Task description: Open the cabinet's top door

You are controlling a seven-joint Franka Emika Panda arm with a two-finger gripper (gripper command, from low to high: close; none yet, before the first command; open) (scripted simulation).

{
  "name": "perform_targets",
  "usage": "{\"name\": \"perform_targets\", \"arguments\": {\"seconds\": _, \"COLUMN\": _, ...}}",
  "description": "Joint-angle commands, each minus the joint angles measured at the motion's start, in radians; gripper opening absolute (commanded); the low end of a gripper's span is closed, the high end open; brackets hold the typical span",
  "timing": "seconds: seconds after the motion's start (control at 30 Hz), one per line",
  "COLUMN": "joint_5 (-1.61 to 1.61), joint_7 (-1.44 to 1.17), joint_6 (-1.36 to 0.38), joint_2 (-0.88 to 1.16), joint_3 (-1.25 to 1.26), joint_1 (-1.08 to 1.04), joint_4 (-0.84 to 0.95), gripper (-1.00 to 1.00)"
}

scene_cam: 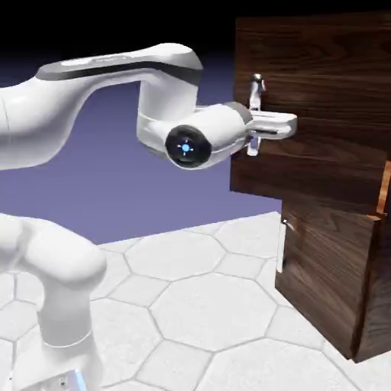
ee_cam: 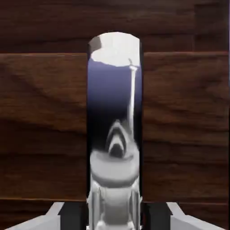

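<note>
The cabinet [scene_cam: 336,290] is a tall dark walnut box at the exterior view's right. Its top door [scene_cam: 328,69] is the upper panel; its left edge stands further out toward the arm than the lower door, and a light orange-brown edge [scene_cam: 384,191] shows at its right. My gripper [scene_cam: 282,124] reaches level onto the slim vertical silver handle [scene_cam: 256,88] and is shut on it. In the hand view the shiny handle [ee_cam: 114,90] rises between my grey fingertips [ee_cam: 72,216], with the door's wood [ee_cam: 40,126] filling the rest behind it.
The lower door [scene_cam: 328,267] has its own short silver handle [scene_cam: 284,244] below the gripper. The white octagon-patterned floor [scene_cam: 198,305] lies under the arm, and the arm's base [scene_cam: 61,336] stands at the lower left.
</note>
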Motion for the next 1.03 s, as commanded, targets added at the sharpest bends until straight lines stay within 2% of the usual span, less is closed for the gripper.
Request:
{"name": "perform_targets", "arguments": {"seconds": 0.0, "joint_5": -0.028, "joint_7": 0.013, "joint_6": -0.044, "joint_2": -0.004, "joint_3": -0.020, "joint_1": -0.009, "joint_4": 0.005, "gripper": -1.00}}
{"name": "perform_targets", "arguments": {"seconds": 0.23, "joint_5": -0.215, "joint_7": 0.073, "joint_6": -0.349, "joint_2": -0.010, "joint_3": -0.182, "joint_1": -0.020, "joint_4": 0.092, "gripper": -1.00}}
{"name": "perform_targets", "arguments": {"seconds": 0.43, "joint_5": -0.344, "joint_7": 0.102, "joint_6": -0.610, "joint_2": 0.008, "joint_3": -0.346, "joint_1": 0.052, "joint_4": 0.233, "gripper": -1.00}}
{"name": "perform_targets", "arguments": {"seconds": 0.73, "joint_5": -0.496, "joint_7": 0.151, "joint_6": -0.983, "joint_2": 0.015, "joint_3": -0.600, "joint_1": 0.298, "joint_4": 0.543, "gripper": -1.00}}
{"name": "perform_targets", "arguments": {"seconds": 1.0, "joint_5": -0.577, "joint_7": 0.212, "joint_6": -1.223, "joint_2": -0.027, "joint_3": -0.747, "joint_1": 0.530, "joint_4": 0.812, "gripper": -1.00}}
